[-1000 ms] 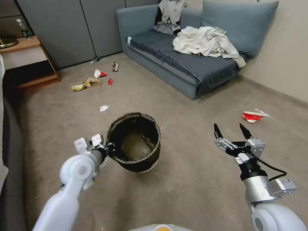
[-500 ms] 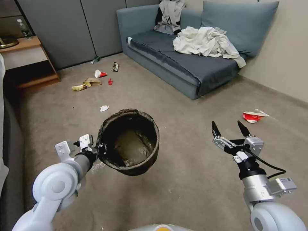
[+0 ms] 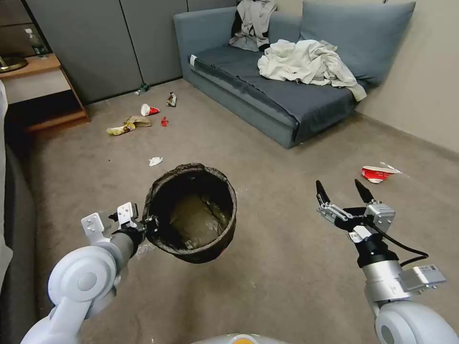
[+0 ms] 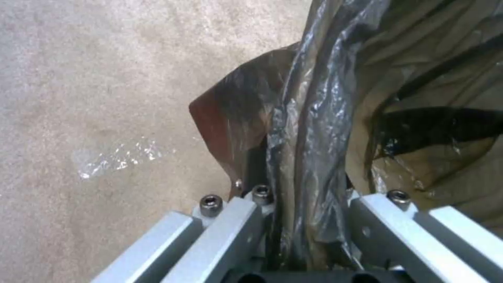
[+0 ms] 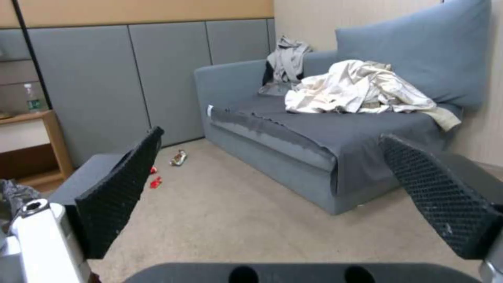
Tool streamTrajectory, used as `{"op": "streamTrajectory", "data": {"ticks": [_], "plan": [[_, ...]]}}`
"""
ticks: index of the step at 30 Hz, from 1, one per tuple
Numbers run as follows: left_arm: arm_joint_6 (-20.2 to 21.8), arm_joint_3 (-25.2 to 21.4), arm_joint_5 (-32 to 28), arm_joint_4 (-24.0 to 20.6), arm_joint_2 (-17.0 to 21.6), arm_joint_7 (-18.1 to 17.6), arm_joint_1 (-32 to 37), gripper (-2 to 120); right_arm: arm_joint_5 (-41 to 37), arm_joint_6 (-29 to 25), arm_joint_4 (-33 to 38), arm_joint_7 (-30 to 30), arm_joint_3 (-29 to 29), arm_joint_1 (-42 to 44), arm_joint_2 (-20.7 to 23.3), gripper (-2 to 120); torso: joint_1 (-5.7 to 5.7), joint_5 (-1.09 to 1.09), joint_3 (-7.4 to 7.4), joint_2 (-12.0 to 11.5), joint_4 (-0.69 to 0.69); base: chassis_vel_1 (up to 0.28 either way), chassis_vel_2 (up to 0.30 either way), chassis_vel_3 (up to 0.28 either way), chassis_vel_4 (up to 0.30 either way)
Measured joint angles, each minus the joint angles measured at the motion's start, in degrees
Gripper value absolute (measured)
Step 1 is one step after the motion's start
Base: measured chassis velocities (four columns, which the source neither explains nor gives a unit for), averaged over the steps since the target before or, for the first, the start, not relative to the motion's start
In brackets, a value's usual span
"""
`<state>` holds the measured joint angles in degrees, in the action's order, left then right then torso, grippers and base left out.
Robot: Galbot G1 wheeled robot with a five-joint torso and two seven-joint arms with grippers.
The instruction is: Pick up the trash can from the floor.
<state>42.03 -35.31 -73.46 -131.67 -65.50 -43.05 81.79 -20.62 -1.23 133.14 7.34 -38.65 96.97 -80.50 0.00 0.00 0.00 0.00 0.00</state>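
One arm works: left gripper (image 3: 149, 223) is clamped on the bag-covered rim of the small round white trash can (image 3: 191, 213), held above the beige-grey carpet floor (image 3: 287, 267). Lift step appears done; next, steady carry. Right gripper (image 3: 343, 194) idles, spread wide, holding nothing.

Bag-lined trash can (image 3: 191, 212) hangs tilted, clear of the floor (image 3: 287, 267)
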Motion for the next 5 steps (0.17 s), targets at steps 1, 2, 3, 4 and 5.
{"op": "streamTrajectory", "data": {"ticks": [1, 2, 3, 4, 5], "plan": [[0.0, 0.0, 0.0, 0.0, -0.2, 0.0, 0.0, 1, 0.0, 0.0, 0.0, 0.0, 0.0, 0.0, 0.0, 100, 0.00, 0.00, 0.00, 0.0, 0.00, 0.000, 0.000, 0.000, 0.000], [0.0, 0.0, 0.1, 0.0, -0.2, 0.0, -0.1, 1, 0.0, 0.0, 0.0, 0.0, 0.0, 0.0, 0.0, 100, 0.00, 0.00, 0.00, 0.0, 0.00, 0.000, 0.000, 0.000, 0.000], [0.0, 0.0, 0.1, 0.0, -0.2, 0.0, -0.1, 1, 0.0, 0.0, 0.0, 0.0, 0.0, 0.0, 0.0, 100, 0.00, 0.00, 0.00, 0.0, 0.00, 0.000, 0.000, 0.000, 0.000], [0.0, 0.0, 0.1, 0.1, -0.3, 0.0, -0.1, 1, 0.0, -0.1, 0.0, 0.0, -0.1, 0.0, 0.0, 100, 0.00, 0.00, 0.00, 0.0, 0.00, 0.000, 0.000, 0.000, 0.000], [0.0, 0.0, 0.2, 0.2, -0.3, 0.0, -0.1, 1, 0.0, -0.1, 0.0, 0.0, -0.1, 0.1, 0.0, 100, 0.00, 0.00, 0.00, 0.0, 0.00, 0.000, 0.000, 0.000, 0.000]]}}
